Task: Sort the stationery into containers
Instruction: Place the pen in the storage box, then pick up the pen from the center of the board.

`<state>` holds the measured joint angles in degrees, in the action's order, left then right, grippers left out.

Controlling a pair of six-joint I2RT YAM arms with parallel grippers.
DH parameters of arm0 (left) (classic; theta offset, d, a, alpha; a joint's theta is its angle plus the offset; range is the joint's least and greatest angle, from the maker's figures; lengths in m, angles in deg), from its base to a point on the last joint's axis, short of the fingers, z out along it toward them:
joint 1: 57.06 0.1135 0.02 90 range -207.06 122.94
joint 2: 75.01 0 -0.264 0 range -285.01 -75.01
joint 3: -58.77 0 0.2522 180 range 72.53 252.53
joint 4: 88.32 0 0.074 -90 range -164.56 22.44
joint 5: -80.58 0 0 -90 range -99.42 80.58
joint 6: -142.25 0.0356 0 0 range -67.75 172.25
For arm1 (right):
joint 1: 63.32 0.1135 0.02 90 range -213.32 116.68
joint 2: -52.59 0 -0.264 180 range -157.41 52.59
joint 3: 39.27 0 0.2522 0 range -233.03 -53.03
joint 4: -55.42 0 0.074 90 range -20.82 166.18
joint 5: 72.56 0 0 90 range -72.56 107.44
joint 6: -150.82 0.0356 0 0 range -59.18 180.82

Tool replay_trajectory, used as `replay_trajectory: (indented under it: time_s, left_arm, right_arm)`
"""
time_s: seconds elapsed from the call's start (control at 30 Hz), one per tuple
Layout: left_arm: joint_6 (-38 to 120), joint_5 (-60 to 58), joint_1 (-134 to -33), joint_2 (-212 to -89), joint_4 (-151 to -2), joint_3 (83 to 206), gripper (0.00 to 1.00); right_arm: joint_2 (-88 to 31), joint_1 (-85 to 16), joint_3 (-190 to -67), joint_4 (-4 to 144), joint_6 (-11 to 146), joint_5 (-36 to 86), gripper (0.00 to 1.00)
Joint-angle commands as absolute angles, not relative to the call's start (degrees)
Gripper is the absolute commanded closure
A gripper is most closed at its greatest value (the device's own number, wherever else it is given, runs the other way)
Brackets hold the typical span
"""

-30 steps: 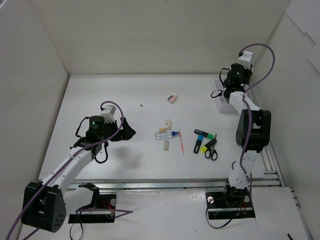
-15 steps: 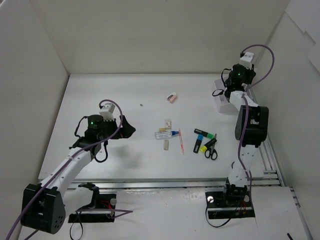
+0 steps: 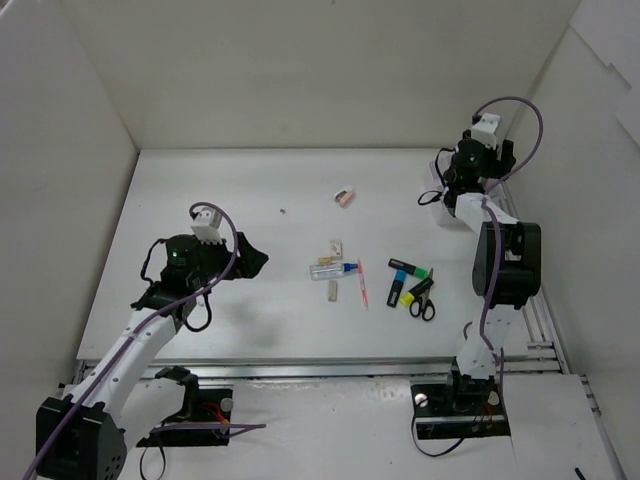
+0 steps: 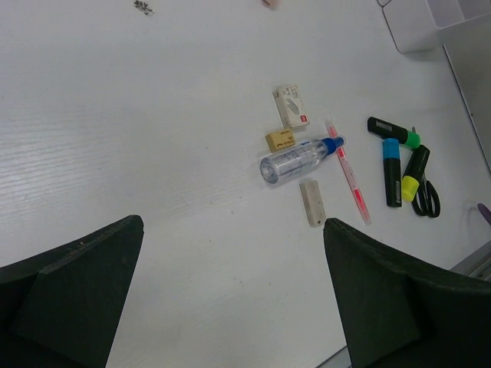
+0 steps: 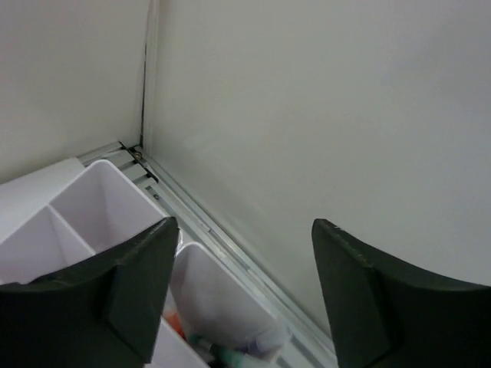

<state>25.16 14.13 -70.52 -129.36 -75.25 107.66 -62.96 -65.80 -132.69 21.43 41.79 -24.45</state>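
- stationery in either end effector right now?
- no. the right end effector [image 5: 244,230] hangs released in the far right corner, fingers apart with nothing between them. the left end effector [image 4: 234,230] is spread wide and bare too, above the worktop [image 4: 153,115] to the left of the loose pile.
- what sits just under the right one?
- the white organiser box [image 5: 100,199]. the compartment below the fingers holds a few pieces, one orange and one green-tipped, too cut off to name. the two compartments beside it look bare as far as they show.
- and further out?
- the rest lies loose mid-worktop. there is a clear blue-capped tube [image 4: 295,161], a red pen [image 4: 349,172] just beside its cap, a small beige eraser [image 4: 280,139], a boxed eraser [image 4: 291,106] and a pale stick eraser [image 4: 312,203]. to their right lie a green-capped marker [image 4: 391,130], a blue-capped marker [image 4: 392,176], a yellow-capped marker [image 4: 414,172] and black scissors [image 4: 426,199] against the yellow one. a small pink-and-white piece [image 3: 343,197] lies apart, toward the back wall.
- so how far along?
- early, i'd judge. a few items are boxed, and ten or so still wait well apart from the box.
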Motion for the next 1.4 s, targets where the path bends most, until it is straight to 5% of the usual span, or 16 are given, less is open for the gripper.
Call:
replay_trajectory:
  time_s: [0.0, 0.1, 0.2, 0.37, 0.5, 0.83, 1.1, 1.17, 1.27, 1.3, 1.37]
  left_arm:
    - [24.92, 14.22, -70.77, -127.31, -77.11, 107.86, 0.01]
    - [24.13, 14.75, -70.77, -126.43, -76.15, 107.51, 0.01]
    - [23.6, 14.93, -70.77, -125.38, -74.82, 107.6, 0.01]
    - [22.45, 13.79, -70.77, -122.04, -68.85, 107.07, 0.0]
    - [21.49, 14.84, -70.77, -120.02, -67.53, 106.02, 0.01]
    - [22.37, 15.1, -71.3, -116.24, -63.84, 104.44, 0.0]
    - [22.8, 14.93, -71.83, -113.25, -62.79, 103.47, 0.0]
    - [22.89, 14.58, -71.83, -113.07, -62.43, 103.55, 0.01]
    - [22.98, 14.05, -71.83, -113.42, -62.34, 103.55, 0.0]
    - [22.98, 13.79, -71.83, -113.68, -62.34, 103.64, 0.01]
    - [23.07, 13.61, -71.83, -114.12, -62.17, 103.9, 0.01]
  right_arm:
    - [-50.96, -59.84, -130.3, 16.96, 41.75, -26.06, 0.25]
    - [-44.81, -54.91, -129.14, 35.13, 48.2, -23.88, 0.02]
    - [-40.15, -54.09, -136.25, 65.19, 67.05, -10.02, 0.02]
    - [-32.76, -49.53, -124.59, 68.83, 77.6, 3.64, 0.02]
    - [-31.69, -42.76, -120.28, 81.65, 82.17, 6.36, 0.02]
    - [-38.37, -27.73, -112.35, 84.39, 86.74, 5.14, 0.04]
    - [-49.0, -26.76, -116.13, 84.3, 87.97, 5.57, 0.48]
    - [-50.32, -26.58, -116.57, 84.12, 88.15, 6.37, 0.49]
    - [-51.3, -26.49, -117.19, 84.03, 88.24, 6.28, 0.71]
    - [-51.04, -26.4, -117.28, 83.95, 88.15, 5.85, 0.86]
    - [-49.2, -26.67, -117.45, 83.95, 88.15, 3.92, 0.96]
